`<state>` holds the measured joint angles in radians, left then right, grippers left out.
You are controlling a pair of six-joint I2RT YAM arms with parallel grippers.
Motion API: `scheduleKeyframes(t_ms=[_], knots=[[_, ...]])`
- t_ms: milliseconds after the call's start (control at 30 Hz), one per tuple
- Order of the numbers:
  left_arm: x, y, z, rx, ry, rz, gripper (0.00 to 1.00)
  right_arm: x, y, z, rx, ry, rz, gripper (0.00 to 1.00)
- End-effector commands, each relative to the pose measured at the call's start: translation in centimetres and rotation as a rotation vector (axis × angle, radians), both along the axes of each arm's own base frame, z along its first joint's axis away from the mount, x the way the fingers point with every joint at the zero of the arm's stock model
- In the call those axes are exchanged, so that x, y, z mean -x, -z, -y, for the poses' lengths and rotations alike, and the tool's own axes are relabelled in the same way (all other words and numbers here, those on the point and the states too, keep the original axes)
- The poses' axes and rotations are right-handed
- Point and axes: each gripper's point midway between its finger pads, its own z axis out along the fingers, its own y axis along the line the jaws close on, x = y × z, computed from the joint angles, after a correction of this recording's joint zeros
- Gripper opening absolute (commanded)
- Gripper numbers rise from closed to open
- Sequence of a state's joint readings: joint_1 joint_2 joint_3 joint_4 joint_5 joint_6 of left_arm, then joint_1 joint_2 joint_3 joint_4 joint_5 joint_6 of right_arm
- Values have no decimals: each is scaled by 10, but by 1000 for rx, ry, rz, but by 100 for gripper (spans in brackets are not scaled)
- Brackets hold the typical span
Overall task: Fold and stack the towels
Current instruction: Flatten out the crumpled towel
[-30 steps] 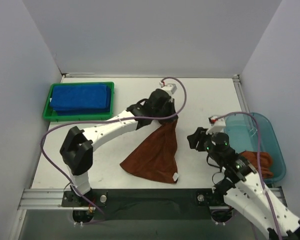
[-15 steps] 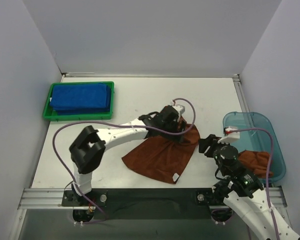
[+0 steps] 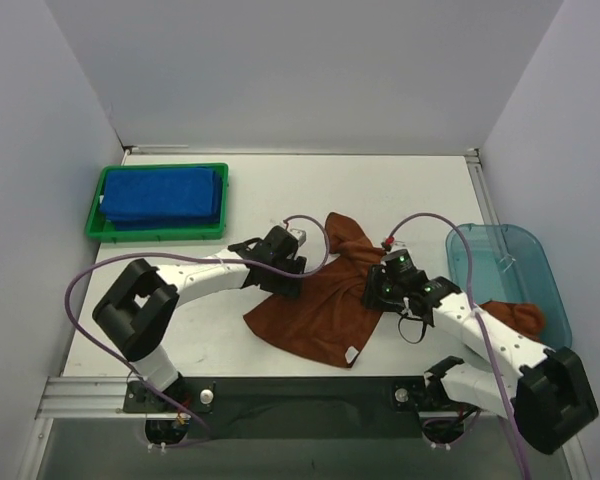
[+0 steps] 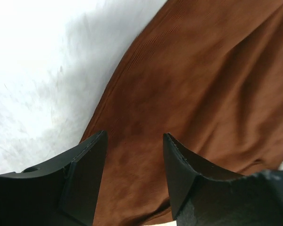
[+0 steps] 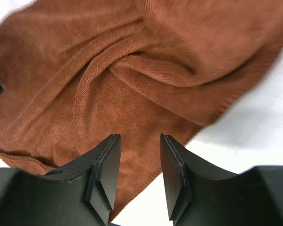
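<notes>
Right under L gripper — rust towel

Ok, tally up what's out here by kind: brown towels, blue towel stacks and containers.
Brown towels: 2, the spread towel on the table and the bin towel
Blue: 1 blue towel stack, layers too close to count
Containers: 2, the green tray and the teal bin
Total: 5
</notes>
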<state>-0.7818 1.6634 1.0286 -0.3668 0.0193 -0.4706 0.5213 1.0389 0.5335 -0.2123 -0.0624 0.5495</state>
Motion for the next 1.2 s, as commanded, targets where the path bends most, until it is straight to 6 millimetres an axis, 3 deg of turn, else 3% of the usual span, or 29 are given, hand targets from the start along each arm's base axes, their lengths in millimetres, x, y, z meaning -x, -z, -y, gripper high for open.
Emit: scheduleKeyframes(t_ms=[0,167,267,400,500,633,667,700,833,967,1000,1033,1100,1133,1167], knots=[[13,15,-14,-48,38,-56,60,-7,-1,-19,-88,-7,-67,38],[47,37,-40,-128,31,-185,54,-1,12,-13,-119,69,-144,38],[71,39,-52,-139,27,-259,49,2,24,1,-129,132,-189,38],[120,46,-79,-198,18,-355,42,5,36,20,-131,216,-225,39],[150,40,-89,-196,14,-377,40,5,40,30,-125,250,-231,39],[180,19,-84,-83,5,-377,40,0,32,29,-124,201,-198,40],[184,15,-81,-51,-13,-389,41,-3,27,25,-130,167,-184,40],[187,6,-78,-7,-5,-372,50,-8,17,16,-148,112,-158,40],[168,-18,-74,72,-61,-267,69,-24,-17,-12,-79,-142,-31,44],[119,-36,-78,113,-141,-146,73,-48,-48,-48,9,-404,101,52],[108,-38,-80,118,-156,-134,75,-52,-43,-55,28,-443,89,55],[89,-40,-89,128,-211,-117,77,-62,-60,-71,28,-500,139,57],[62,-48,-97,129,-222,-73,80,-72,-53,-83,83,-600,135,63],[45,-49,-109,136,-268,-65,83,-77,-68,-99,89,-669,170,63],[32,-52,-116,130,-268,-43,84,-82,-67,-104,122,-731,188,63]])
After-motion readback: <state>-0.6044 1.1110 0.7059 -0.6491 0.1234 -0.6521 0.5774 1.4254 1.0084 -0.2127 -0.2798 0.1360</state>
